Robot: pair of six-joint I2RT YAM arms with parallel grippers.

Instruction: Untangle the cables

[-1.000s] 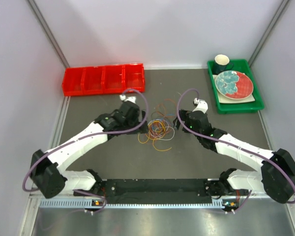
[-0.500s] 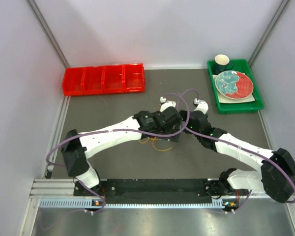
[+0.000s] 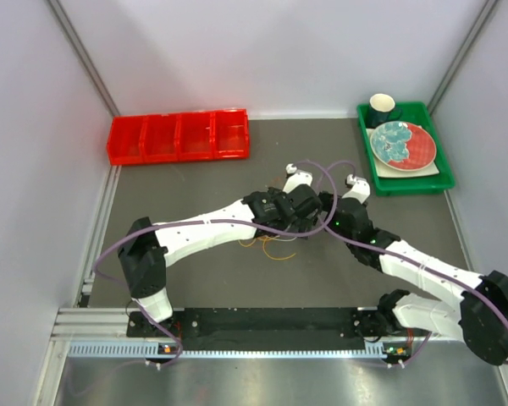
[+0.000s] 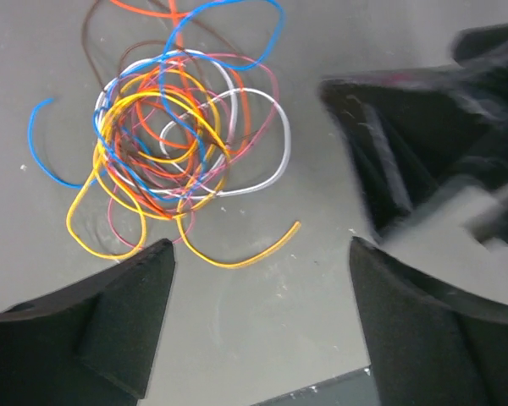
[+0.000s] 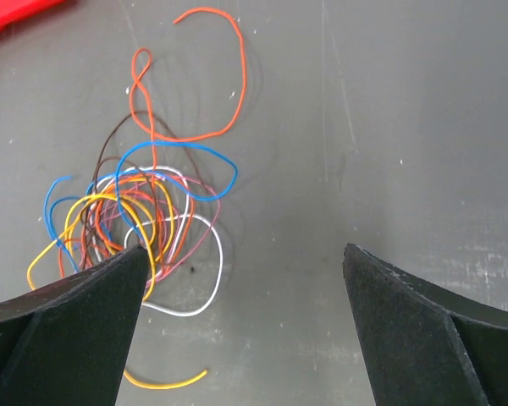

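Observation:
The cables (image 4: pixel 169 144) lie as one tangle of orange, yellow, red, blue, white, pink and brown wire on the grey table. In the right wrist view the tangle (image 5: pixel 135 220) is at the left, with a long orange loop trailing away from it. In the top view my left arm covers most of it and only some orange strands (image 3: pixel 273 246) show. My left gripper (image 4: pixel 261 245) is open and empty, above bare table just beside the pile. My right gripper (image 5: pixel 245 249) is open and empty, its left finger over the pile's edge. The two grippers (image 3: pixel 309 213) (image 3: pixel 328 211) are close together.
A red divided bin (image 3: pixel 178 137) stands at the back left. A green tray (image 3: pixel 406 184) at the back right holds a plate (image 3: pixel 402 144) and a dark cup (image 3: pixel 382 106). My right gripper shows blurred (image 4: pixel 423 152) in the left wrist view.
My left arm has swung right across the cable pile and now covers it, ending next to the right gripper. My right arm has shifted slightly right.

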